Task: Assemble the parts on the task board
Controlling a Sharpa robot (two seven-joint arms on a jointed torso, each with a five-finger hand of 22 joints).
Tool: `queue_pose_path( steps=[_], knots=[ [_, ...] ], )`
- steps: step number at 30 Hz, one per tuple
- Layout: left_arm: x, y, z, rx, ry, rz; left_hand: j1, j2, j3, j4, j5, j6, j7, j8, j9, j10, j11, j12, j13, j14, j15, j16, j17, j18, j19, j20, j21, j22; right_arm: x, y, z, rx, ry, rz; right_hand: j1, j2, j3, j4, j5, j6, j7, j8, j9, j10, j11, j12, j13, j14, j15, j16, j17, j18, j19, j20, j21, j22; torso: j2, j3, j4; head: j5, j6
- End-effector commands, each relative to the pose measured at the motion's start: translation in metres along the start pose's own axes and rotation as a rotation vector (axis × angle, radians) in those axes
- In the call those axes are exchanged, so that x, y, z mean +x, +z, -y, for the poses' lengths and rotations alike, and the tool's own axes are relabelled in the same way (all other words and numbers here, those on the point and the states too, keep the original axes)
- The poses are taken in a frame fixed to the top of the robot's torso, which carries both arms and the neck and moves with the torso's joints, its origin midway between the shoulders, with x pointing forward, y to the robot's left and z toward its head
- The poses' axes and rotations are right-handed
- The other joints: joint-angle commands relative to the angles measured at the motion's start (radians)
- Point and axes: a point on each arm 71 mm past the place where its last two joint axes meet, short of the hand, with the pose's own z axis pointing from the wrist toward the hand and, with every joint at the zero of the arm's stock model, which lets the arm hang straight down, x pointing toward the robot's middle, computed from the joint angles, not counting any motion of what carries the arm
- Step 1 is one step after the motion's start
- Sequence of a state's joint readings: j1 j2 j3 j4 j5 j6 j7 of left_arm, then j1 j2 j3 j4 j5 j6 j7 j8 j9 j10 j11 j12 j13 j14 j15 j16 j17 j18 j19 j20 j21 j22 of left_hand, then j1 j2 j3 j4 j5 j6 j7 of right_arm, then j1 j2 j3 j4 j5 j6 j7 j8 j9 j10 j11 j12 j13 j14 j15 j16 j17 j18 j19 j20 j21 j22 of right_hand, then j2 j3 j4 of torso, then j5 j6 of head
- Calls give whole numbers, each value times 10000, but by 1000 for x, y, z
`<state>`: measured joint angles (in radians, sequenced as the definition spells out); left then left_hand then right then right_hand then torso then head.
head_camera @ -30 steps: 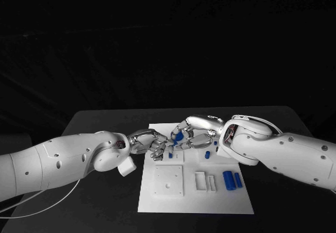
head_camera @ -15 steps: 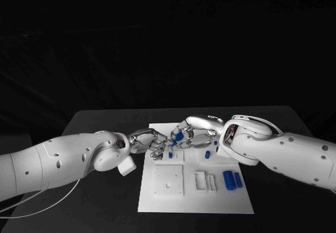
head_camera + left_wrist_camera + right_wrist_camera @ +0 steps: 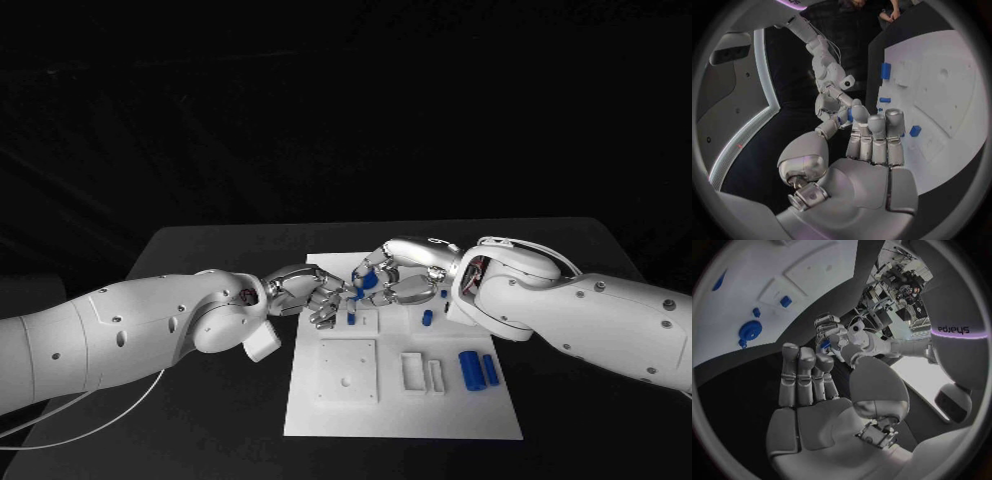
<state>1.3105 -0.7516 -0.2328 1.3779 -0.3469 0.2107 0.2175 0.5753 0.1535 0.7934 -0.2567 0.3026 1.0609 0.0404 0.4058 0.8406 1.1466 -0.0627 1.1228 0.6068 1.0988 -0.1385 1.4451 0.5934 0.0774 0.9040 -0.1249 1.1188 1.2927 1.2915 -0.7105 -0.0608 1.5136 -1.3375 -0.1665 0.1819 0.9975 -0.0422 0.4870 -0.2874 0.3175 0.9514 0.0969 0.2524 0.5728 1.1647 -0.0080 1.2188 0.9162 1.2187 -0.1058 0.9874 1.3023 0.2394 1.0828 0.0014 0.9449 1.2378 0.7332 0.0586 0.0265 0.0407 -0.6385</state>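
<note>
Both hands meet fingertip to fingertip above the far end of the white task board. A small blue part sits between them. My right hand curls its fingers around this part. My left hand touches it from the other side, and in the left wrist view the blue part lies just past my left hand's fingertips. The right wrist view has the blue part just past my right hand's fingertips. Which hand bears the part is unclear.
Two blue cylinders lie side by side on the board's right. A small blue peg and another blue peg stand near its far end. A white square block and narrow white blocks sit mid-board. Black table surrounds it.
</note>
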Motion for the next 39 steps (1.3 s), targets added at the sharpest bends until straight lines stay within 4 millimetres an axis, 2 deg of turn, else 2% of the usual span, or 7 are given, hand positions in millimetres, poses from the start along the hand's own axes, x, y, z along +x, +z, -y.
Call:
queue_pose_path(
  steps=[1, 30, 39],
  knots=[
    [-5, 0, 3, 219, -109, 461, -9, 72, 450, -321, -31, 48, -26, 9, 26, -60, -77, 28, -11, -310, -338, 54, -14, -148, -53, -1226, 23, 15, 5, 1, -5, -276, 113, -194, -112, -13, 40, 3, 22, 1013, -67, 50, 18, -34, -127, 53, 21, 4, -79, 72, 15, 224, 20, -92, 58, 14, -1, 1, 8, -6, -5],
    [-9, -2, 2, 133, -100, 776, -16, 82, 469, -323, -96, 61, -32, 5, 102, -50, -82, 40, -15, -309, -341, 70, -20, -146, -42, -1240, 29, 27, 9, 1, -7, -316, 167, -254, -211, -85, -26, -11, 131, 1083, -109, 109, 70, 24, -168, 76, 56, 45, -117, 122, 28, 224, 72, -138, 107, 43, -3, 2, -11, -20, -38],
    [-7, -1, 2, 113, -37, 723, 14, 60, 495, -327, -114, 74, -39, 3, 141, -38, -88, 47, -17, -306, -346, 79, -24, -141, -33, -1251, 36, 35, 10, 3, -7, -268, 156, -160, -209, -80, -26, -15, 136, 1087, -113, 113, 74, 29, -173, 77, 60, 47, -121, 126, 29, 224, 75, -144, 109, 45, -1, -5, 4, -34, -25]
  ],
)
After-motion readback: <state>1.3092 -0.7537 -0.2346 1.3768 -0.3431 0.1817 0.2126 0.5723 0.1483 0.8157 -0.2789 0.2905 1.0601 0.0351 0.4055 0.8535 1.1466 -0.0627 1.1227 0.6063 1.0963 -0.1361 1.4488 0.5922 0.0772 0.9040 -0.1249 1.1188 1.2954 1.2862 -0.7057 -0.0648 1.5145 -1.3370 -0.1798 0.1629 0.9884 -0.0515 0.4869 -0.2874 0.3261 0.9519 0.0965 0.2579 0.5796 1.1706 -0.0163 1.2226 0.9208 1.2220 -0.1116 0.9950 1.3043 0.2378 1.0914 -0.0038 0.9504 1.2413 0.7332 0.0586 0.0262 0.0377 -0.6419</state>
